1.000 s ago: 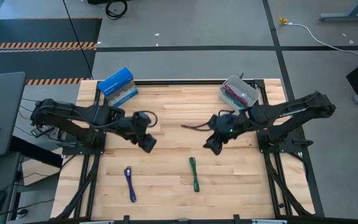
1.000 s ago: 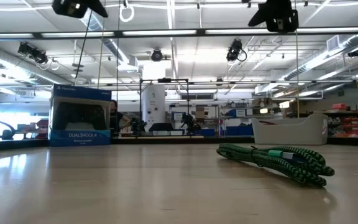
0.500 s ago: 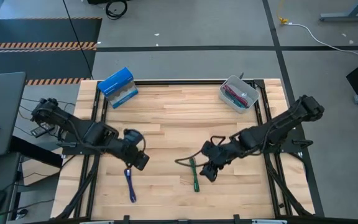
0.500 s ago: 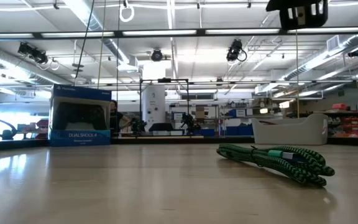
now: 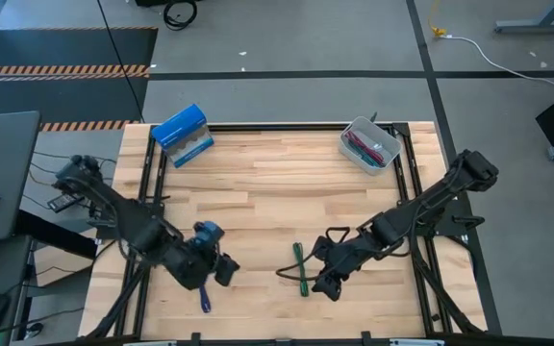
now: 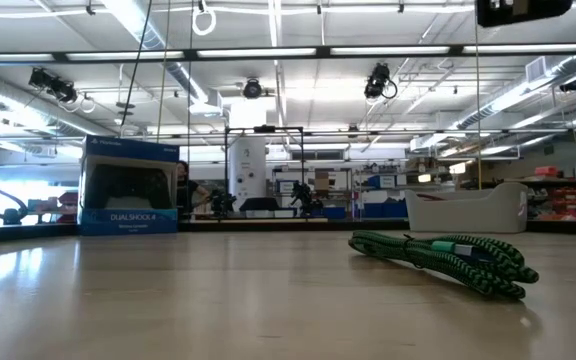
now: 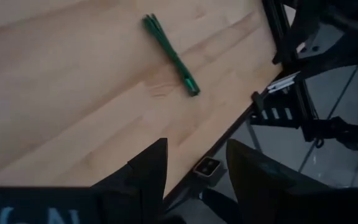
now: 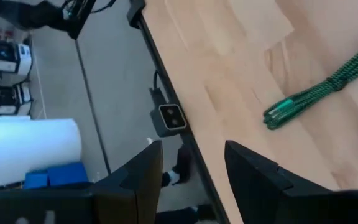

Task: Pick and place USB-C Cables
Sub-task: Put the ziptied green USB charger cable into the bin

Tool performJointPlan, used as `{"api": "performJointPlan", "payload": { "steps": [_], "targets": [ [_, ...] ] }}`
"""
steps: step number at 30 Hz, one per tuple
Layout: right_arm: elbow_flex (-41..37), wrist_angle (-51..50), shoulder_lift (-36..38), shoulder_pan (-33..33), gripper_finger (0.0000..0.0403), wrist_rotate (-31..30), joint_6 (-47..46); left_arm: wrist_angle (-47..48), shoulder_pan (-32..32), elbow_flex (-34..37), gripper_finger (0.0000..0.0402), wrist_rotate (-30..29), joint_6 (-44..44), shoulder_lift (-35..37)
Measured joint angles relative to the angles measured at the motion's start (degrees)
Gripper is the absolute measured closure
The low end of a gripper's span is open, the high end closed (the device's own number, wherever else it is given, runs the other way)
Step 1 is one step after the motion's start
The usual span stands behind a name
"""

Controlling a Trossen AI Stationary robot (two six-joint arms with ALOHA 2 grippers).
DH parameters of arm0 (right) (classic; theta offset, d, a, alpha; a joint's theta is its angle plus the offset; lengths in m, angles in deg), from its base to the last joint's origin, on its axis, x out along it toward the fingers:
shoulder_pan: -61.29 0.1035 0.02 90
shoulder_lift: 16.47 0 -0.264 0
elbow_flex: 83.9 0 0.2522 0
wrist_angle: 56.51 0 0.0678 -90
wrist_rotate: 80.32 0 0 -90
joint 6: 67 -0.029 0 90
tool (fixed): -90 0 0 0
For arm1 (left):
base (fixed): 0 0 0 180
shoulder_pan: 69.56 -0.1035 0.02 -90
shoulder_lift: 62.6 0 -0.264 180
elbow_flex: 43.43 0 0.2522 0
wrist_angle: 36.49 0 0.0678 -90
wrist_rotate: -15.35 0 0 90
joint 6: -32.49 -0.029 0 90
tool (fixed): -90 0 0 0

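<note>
A green cable bundle (image 5: 301,269) lies flat on the wood near the table's near edge; it also shows in the low view (image 6: 438,262), the left wrist view (image 7: 169,56) and the right wrist view (image 8: 322,87). My right gripper (image 5: 325,280) hovers open just to its right (image 8: 191,180), holding nothing. A purple-blue cable bundle (image 5: 203,300) lies near the near-left part of the table. My left gripper (image 5: 215,268) is open above its far end (image 7: 194,180) and hides that end. Other cables lie in the clear tray (image 5: 370,142).
A blue box (image 5: 183,133) stands at the far-left corner and shows in the low view (image 6: 130,185). The clear tray (image 6: 468,208) sits at the far-right corner. The table's near edge and dark frame rails (image 7: 278,106) lie close to both grippers. Bare wood spans the middle.
Both arms have swung from the table's middle toward its near edge. The left gripper has come over the purple-blue cable, the right gripper beside the green cable. Neither cable has moved.
</note>
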Motion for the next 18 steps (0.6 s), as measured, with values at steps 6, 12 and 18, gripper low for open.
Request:
{"api": "performJointPlan", "payload": {
  "steps": [6,12,18],
  "targets": [
    [0.00,-4.18,2.86,0.08,0.0224,2.32,4.68,-9.31,-1.78,0.02,0.0230,-0.27,2.09,-5.49],
    [0.00,-12.63,7.39,0.69,0.0224,4.18,11.97,-18.45,-6.26,-0.02,0.0230,-2.06,0.82,-9.99],
    [0.00,-19.89,9.23,0.52,0.0224,2.42,16.57,-25.27,-10.55,-0.02,0.0230,-1.97,0.70,-15.43]
  ]
}}
